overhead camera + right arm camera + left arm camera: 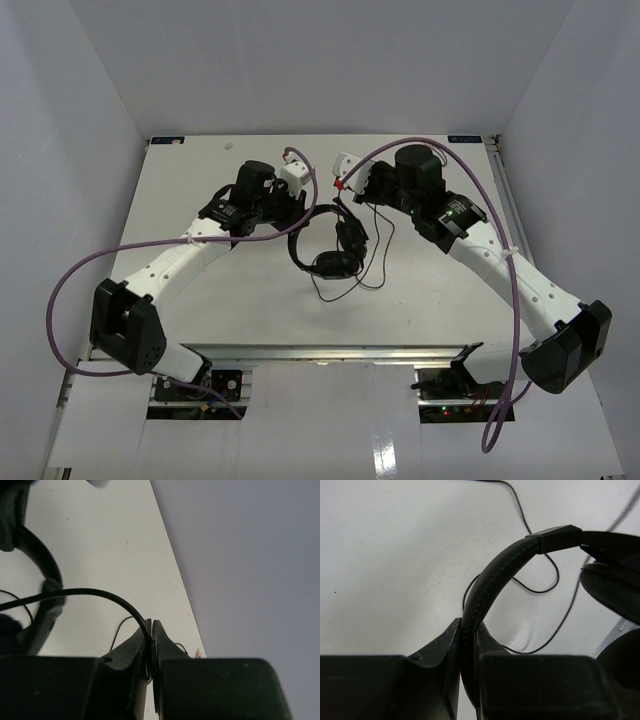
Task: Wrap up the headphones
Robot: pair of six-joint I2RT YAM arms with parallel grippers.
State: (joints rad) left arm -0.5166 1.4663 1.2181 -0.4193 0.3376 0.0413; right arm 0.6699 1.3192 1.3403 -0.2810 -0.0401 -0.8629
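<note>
The black headphones point(328, 248) hang above the middle of the white table, earcups low. My left gripper point(298, 207) is shut on the padded headband point(495, 577), which runs up between the jaws point(469, 630); an earcup point(615, 587) shows at the right of the left wrist view. My right gripper point(352, 190) is shut on the thin black cable point(100, 592), which arcs out of the closed jaws point(151, 627) toward the headband point(42, 565). More cable point(368, 262) loops loosely on the table below the headphones. A pink plug tip point(198, 653) lies near the table edge.
White walls enclose the table point(200, 180) on the left, back and right. The table's back edge is close to my right gripper. Thick purple arm cables point(60, 300) arc beside both arms.
</note>
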